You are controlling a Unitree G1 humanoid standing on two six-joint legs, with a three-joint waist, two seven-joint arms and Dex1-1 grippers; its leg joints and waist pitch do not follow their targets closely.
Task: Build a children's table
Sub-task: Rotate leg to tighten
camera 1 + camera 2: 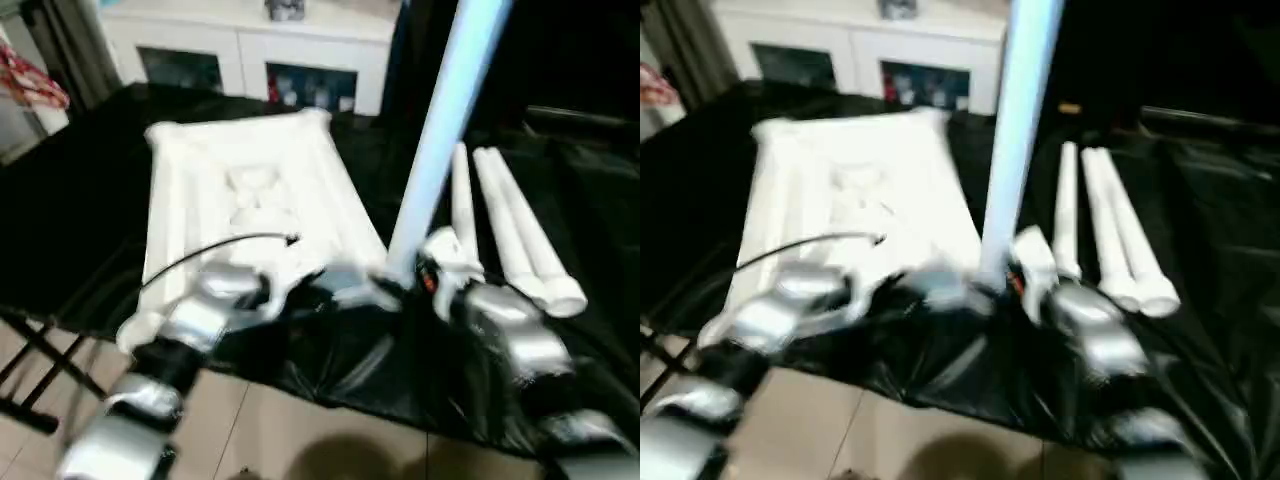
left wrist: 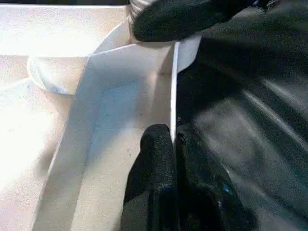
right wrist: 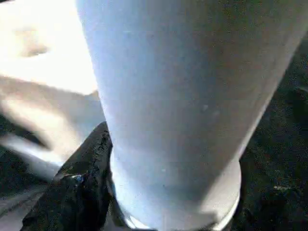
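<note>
A: Left wrist view: the left gripper (image 2: 174,139), two matte black rubbery fingers, is pressed together on the thin white plastic side wall of the table top (image 2: 96,120). What does the right arm have?

B: The right gripper (image 3: 159,192) is wrapped around a long white tapered tubular leg (image 1: 445,130). One black finger (image 3: 82,183) lies against the smooth round tube just above its flared ringed end. I read that as a hold on the leg, which stands nearly upright.

A: And the top itself?

B: In the head views the white rectangular plastic table top lies underside up on a glossy, wrinkled black cloth (image 1: 330,370). It reads as a shallow tray with raised rim walls and moulded ribs inside. The upright leg stands at about 4 o'clock from the top's centre, at its near right corner. Whether its foot sits in a socket is hidden by the grippers.

A: Other legs?

B: Three more white tubular legs (image 1: 510,225) lie side by side on the cloth at about 3 o'clock of the top, flared ends toward the robot. The silver forearms (image 1: 200,310) come in from 6 o'clock. A white cabinet with glass doors (image 1: 250,50) stands at 12 o'clock; what it holds is too blurred to name.
</note>
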